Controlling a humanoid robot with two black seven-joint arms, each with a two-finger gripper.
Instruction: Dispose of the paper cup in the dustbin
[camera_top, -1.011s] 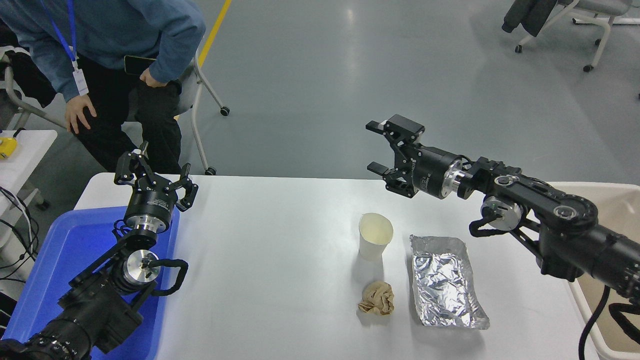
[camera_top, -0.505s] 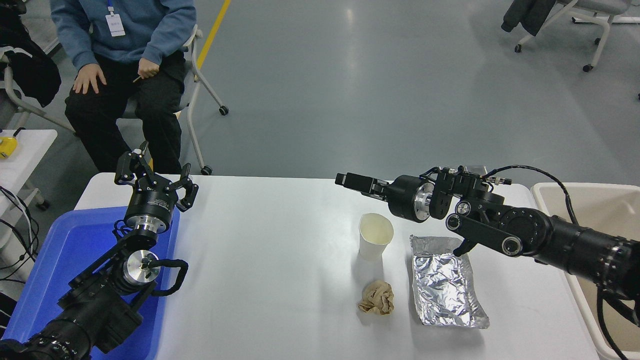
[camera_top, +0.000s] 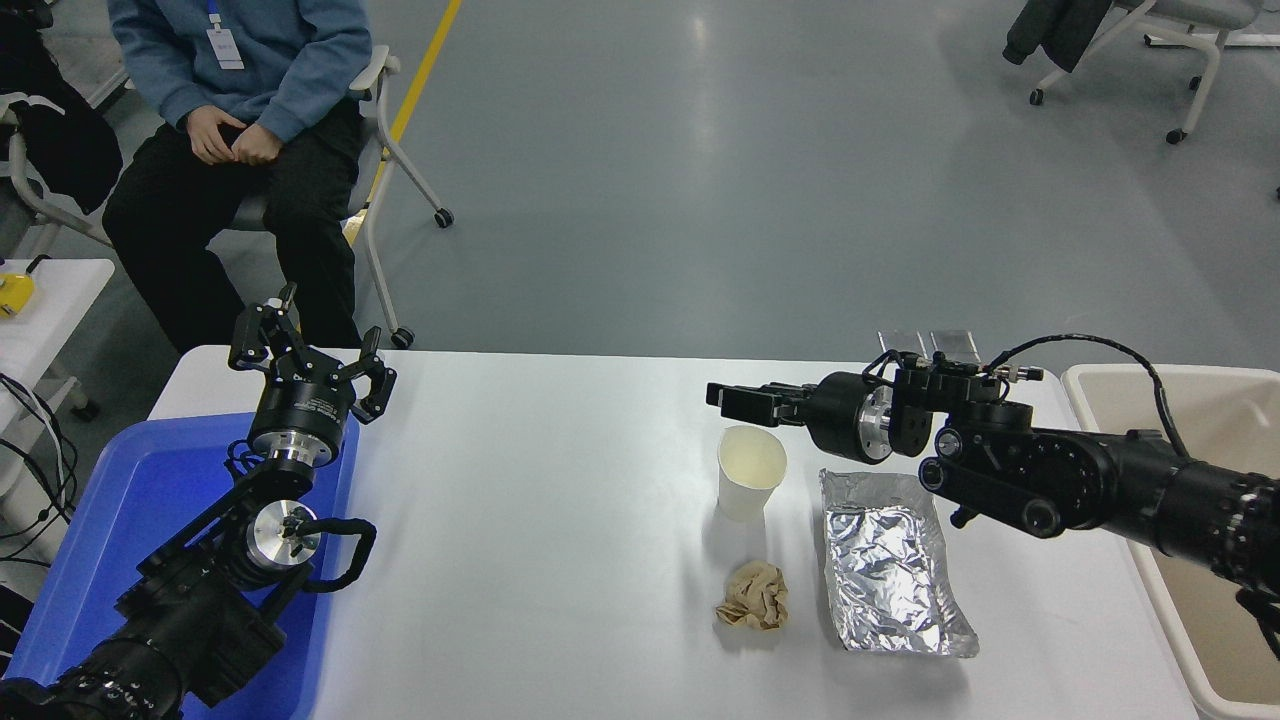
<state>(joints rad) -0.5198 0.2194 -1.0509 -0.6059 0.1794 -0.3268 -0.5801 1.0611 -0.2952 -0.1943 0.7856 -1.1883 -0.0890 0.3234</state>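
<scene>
The white paper cup (camera_top: 750, 486) stands upright on the white table (camera_top: 540, 520), right of centre, showing its cream inside. My right gripper (camera_top: 728, 402) hovers just behind and above the cup's far rim, pointing left and turned on edge, with its jaws wide open and nothing between them. It is not touching the cup. The beige dustbin (camera_top: 1170, 372) stands off the table's right end, partly behind my right arm. My left gripper (camera_top: 305, 350) is parked open at the lower left.
A crumpled brown paper ball (camera_top: 753, 597) lies in front of the cup. A foil pouch (camera_top: 890, 560) lies right of the cup, under my right arm. A blue tray (camera_top: 110, 500) is at the left edge. A person (camera_top: 240, 90) sits beyond the far left corner.
My right arm has come down from high behind the cup, the gripper has rolled onto its edge and now sits low by the cup's far rim. The person has sat down.
</scene>
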